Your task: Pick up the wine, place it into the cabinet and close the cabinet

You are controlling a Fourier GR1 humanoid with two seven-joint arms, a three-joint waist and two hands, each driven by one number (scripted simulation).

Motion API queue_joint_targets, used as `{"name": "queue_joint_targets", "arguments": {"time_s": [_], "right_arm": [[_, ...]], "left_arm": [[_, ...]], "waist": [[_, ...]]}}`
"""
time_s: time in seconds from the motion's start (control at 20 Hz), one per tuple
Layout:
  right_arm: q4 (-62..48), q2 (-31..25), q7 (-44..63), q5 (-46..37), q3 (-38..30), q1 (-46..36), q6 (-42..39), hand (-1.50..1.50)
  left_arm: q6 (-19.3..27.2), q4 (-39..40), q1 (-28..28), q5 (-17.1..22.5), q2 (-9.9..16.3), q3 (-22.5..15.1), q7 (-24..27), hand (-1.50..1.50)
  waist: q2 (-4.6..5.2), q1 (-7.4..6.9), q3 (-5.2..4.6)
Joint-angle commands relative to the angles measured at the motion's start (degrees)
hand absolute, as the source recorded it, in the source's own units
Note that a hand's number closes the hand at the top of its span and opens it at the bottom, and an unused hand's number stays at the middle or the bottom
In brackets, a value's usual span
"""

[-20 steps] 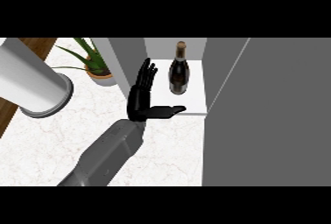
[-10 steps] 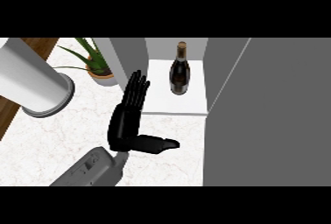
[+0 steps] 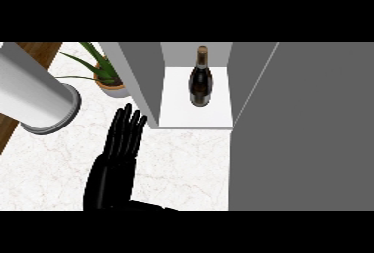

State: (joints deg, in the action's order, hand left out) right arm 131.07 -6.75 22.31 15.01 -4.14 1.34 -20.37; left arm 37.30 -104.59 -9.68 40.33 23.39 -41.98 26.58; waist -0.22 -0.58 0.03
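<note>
My left hand (image 3: 116, 153) is low in the view, on the left side, over the white marble counter (image 3: 191, 165). Its fingers (image 3: 128, 126) are straight and close together, pointing up toward the cabinet (image 3: 142, 74). It's got nothing in it. The fingertips are near the cabinet's front left corner but not touching it, as far as I can see. The wine bottle (image 3: 201, 79) is inside the cabinet, standing up on the white shelf (image 3: 196, 117), about in the middle. It's dark w/ a brownish top. My hand and the bottle are well apart. On the right there's a big flat grey panel (image 3: 306, 128); I think it's the cabinet door, standing open, but the view from up here is too steep to be sure. Left of the cabinet is a small green plant (image 3: 93, 62) in a clay pot (image 3: 113, 89), just beside the cabinet wall. Further left is a big grey round thing (image 3: 33, 94), standing upright, w/ a bit of brown wood (image 3: 33, 52) behind it.
</note>
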Motion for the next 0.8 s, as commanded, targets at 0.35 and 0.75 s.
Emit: {"name": "queue_joint_targets", "arguments": {"time_s": [0.35,0.75], "right_arm": [[8.20,-7.25,8.55,6.14,8.85,3.06,-9.62,1.50],[11.54,-0.85,11.65,4.64,22.91,7.20,-5.69,1.50]], "left_arm": [[-0.77,-14.95,17.81,-0.72,12.76,6.46,2.15,-1.50],[-5.95,-22.81,32.04,1.68,16.80,13.40,8.11,-1.50]], "waist": [[-0.06,-0.54,-0.11],[-0.11,-0.59,-0.12]]}}
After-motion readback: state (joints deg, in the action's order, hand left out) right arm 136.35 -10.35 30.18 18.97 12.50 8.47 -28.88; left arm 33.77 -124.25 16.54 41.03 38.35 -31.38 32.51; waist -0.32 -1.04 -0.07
